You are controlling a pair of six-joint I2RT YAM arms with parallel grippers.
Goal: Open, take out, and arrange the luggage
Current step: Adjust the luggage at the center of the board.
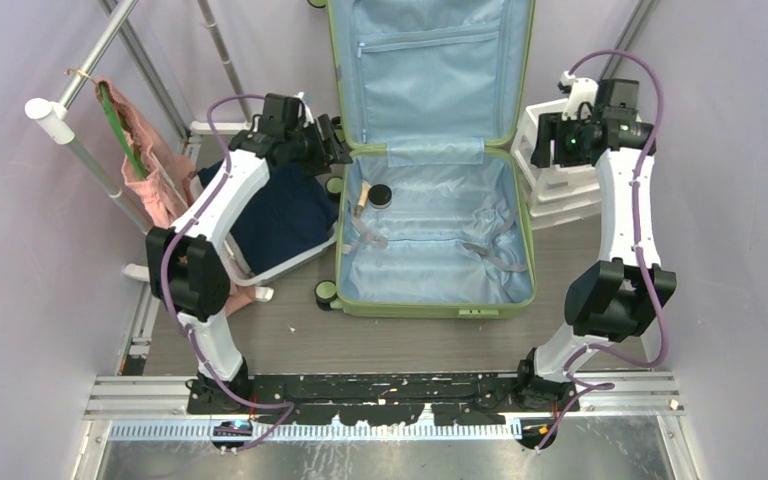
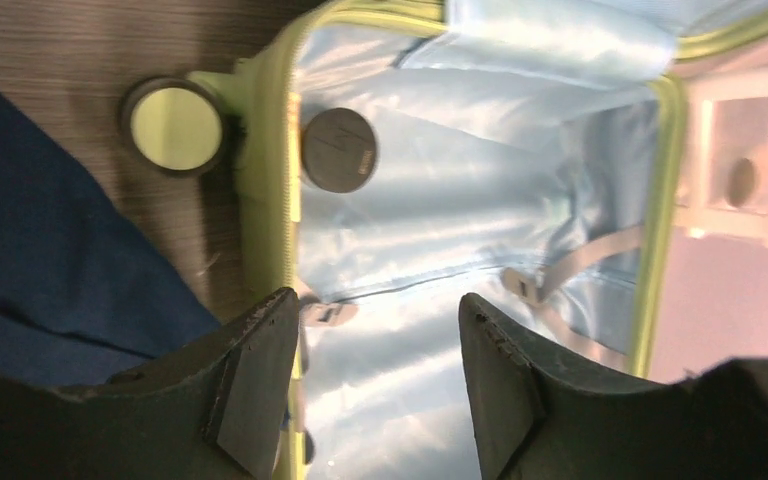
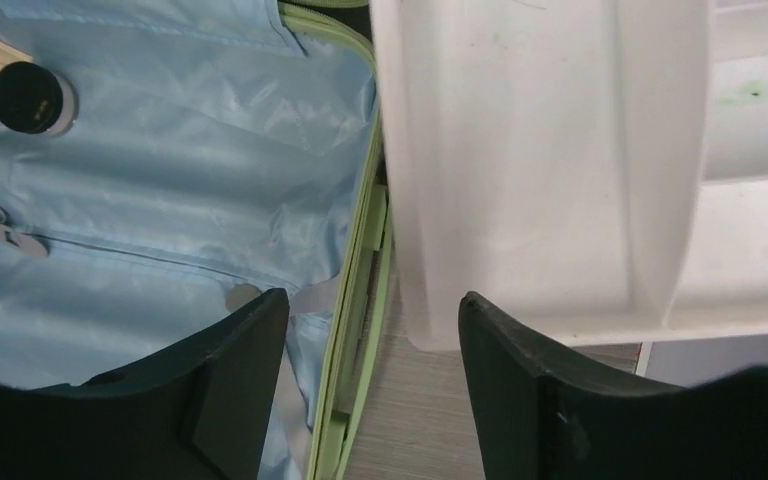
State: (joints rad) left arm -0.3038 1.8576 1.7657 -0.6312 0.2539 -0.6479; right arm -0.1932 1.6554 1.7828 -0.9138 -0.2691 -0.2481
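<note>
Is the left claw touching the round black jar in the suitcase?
Apart. In the left wrist view the jar lies on the blue lining well beyond the open left claw, with bare lining between them.

From my left wrist camera I see the left gripper [image 2: 375,300] with its jaws spread and nothing between them, above the open luggage [image 2: 270,180]. A round dark jar [image 2: 339,150] lies on the pale blue lining just inside the green rim. A wheel [image 2: 173,127] sits just outside it on the table [image 2: 80,40], with navy cloth [image 2: 40,250] at left.
</note>
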